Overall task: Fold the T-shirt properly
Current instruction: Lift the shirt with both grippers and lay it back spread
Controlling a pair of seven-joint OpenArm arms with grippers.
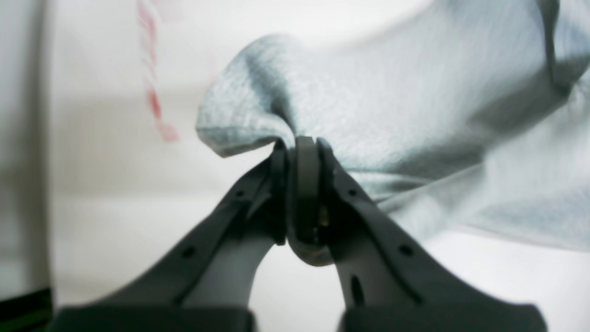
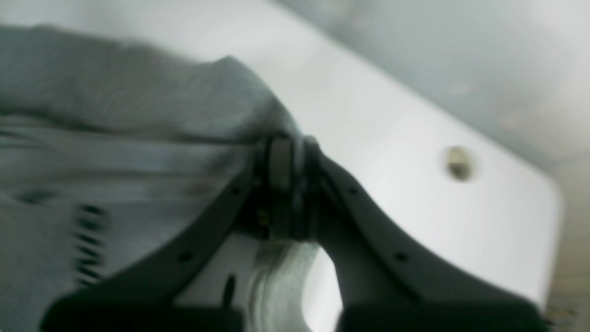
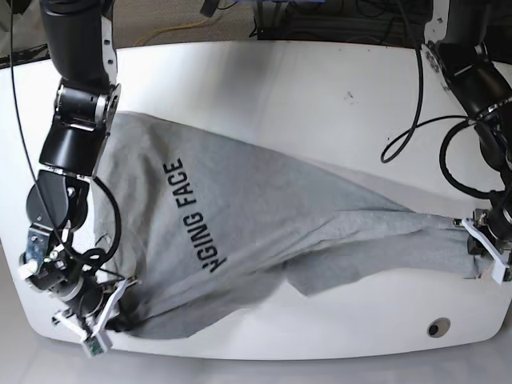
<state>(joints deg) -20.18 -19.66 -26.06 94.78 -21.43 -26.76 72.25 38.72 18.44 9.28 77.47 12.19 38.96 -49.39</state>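
Robotics lab bench. White table [image 3: 264, 80] with rounded corners and grommet hole [image 3: 437, 327] near right; two black robot arms mounted at left [image 3: 76, 96] and right [image 3: 472, 72]; loose black cables [image 3: 416, 120]; cable clutter [image 3: 336, 20] on far floor.

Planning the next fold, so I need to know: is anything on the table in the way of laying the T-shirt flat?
Nothing visible is. The T-shirt is stretched between the left tool and right tool, both clamped on it. The bare white table around it holds only a small hole near its front edge.
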